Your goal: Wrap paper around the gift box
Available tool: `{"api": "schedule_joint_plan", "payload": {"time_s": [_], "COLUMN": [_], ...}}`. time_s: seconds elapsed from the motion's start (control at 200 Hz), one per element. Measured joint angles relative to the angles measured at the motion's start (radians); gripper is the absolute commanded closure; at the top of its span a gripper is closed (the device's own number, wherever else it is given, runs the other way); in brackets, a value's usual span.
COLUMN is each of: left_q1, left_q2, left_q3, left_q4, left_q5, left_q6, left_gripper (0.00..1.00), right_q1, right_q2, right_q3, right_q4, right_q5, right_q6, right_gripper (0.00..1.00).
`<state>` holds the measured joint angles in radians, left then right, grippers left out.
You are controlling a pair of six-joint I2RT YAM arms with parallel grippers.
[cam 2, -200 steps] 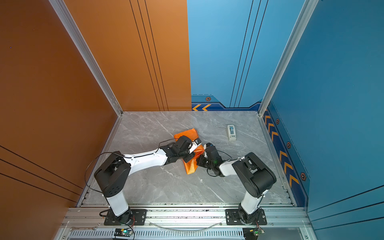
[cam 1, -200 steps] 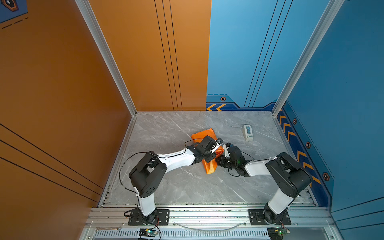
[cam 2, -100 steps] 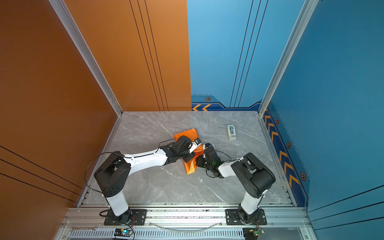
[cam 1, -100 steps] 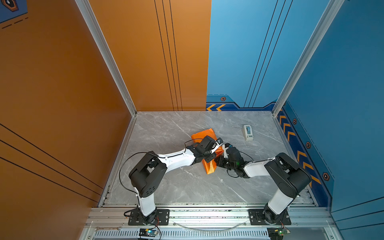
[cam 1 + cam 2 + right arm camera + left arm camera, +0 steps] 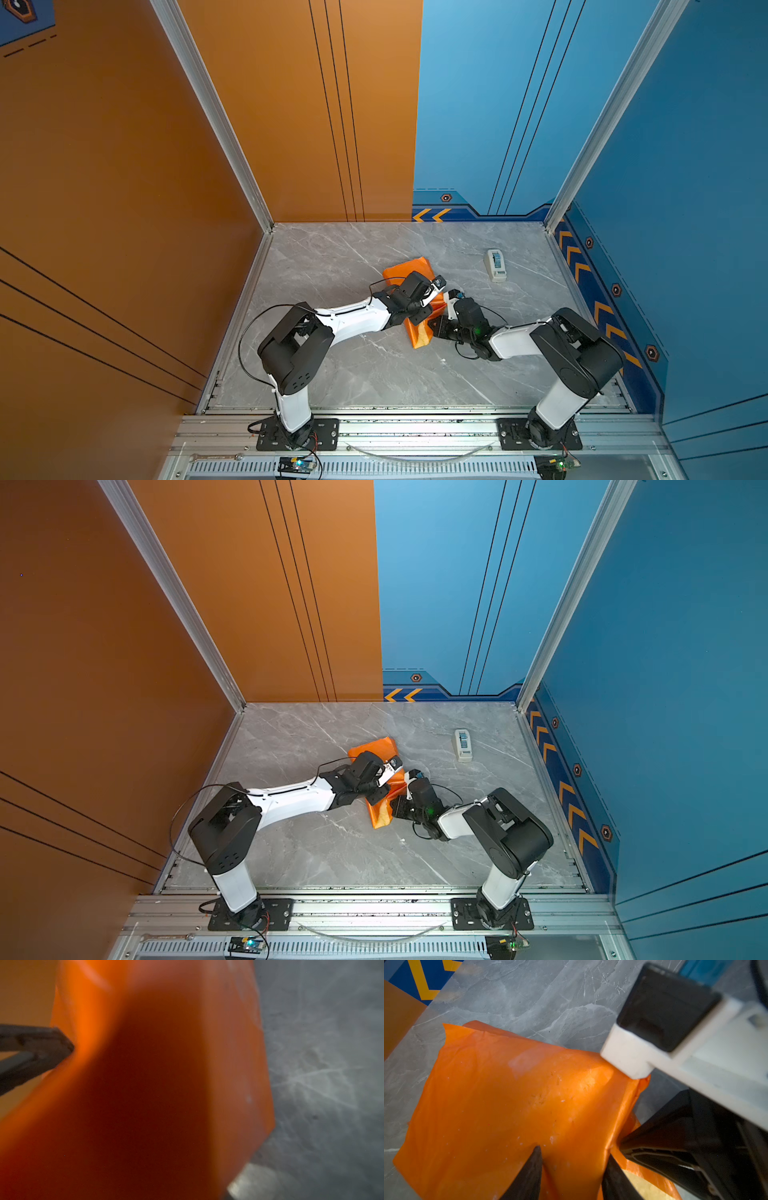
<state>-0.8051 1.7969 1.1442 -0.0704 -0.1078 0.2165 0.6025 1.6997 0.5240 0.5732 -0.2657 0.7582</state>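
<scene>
The paper (image 5: 405, 272) sits near the middle of the grey marble table (image 5: 332, 257), orange face outward, folded into a squared, boxy bundle. The gift box is hidden inside it. A strip of the paper's pale yellow face (image 5: 643, 1186) shows at one loose edge in the left wrist view.

The left gripper (image 5: 426, 311) reaches over the bundle from the left. Its jaws stand apart, with both dark fingertips (image 5: 534, 1165) set down on the orange top face.

The right gripper (image 5: 436, 326) comes in from the right, jaws together, its tip against the bundle's near right edge (image 5: 625, 1144). The right wrist view is a close orange blur, so it may be pinching a fold, but I cannot tell.

A white-grey tape dispenser (image 5: 494, 265) lies well apart, toward the far right of the table in both top views (image 5: 462, 745)
</scene>
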Motion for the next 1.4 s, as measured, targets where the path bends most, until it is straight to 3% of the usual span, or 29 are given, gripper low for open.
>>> {"api": "schedule_joint_plan", "payload": {"time_s": [0.406,0.546,0.711,0.836,0.936,1.051,1.217,1.397], "left_q1": [0.000,0.000,0.000,0.000,0.000,0.000,0.006,0.066], "left_q2": [-0.002,-0.003,-0.007,-0.009,-0.015,-0.030,-0.092,-0.211], "left_q3": [-0.005,-0.005,-0.005,-0.005,-0.005,0.004,0.035,0.048], "left_q4": [0.008,0.008,0.007,0.006,-0.002,-0.021,-0.036,-0.086], "left_q5": [0.000,0.004,0.025,0.041,0.066,0.095,0.124,0.124], "left_q6": [0.000,-0.004,-0.009,-0.011,-0.018,-0.027,-0.057,-0.204], "left_gripper": [0.55,0.54,0.54,0.52,0.50,0.47,0.44,0.44], "right_q1": [0.013,0.021,0.008,-0.082,-0.172,-0.228,-0.229,-0.220], "right_q2": [-0.027,-0.070,-0.264,-0.439,-0.495,-0.437,-0.236,-0.061], "right_q3": [-0.054,-0.072,-0.069,-0.017,0.071,0.230,0.468,0.605], "right_q4": [0.034,0.005,-0.218,-0.383,-0.505,-0.669,-0.846,-0.960], "right_q5": [-0.054,-0.064,-0.074,-0.090,-0.093,-0.098,-0.101,-0.120], "right_q6": [-0.003,-0.010,-0.063,-0.104,-0.129,-0.160,-0.216,-0.280], "right_gripper": [0.94,0.78,0.61,0.54,0.49,0.44,0.42,0.43]}}
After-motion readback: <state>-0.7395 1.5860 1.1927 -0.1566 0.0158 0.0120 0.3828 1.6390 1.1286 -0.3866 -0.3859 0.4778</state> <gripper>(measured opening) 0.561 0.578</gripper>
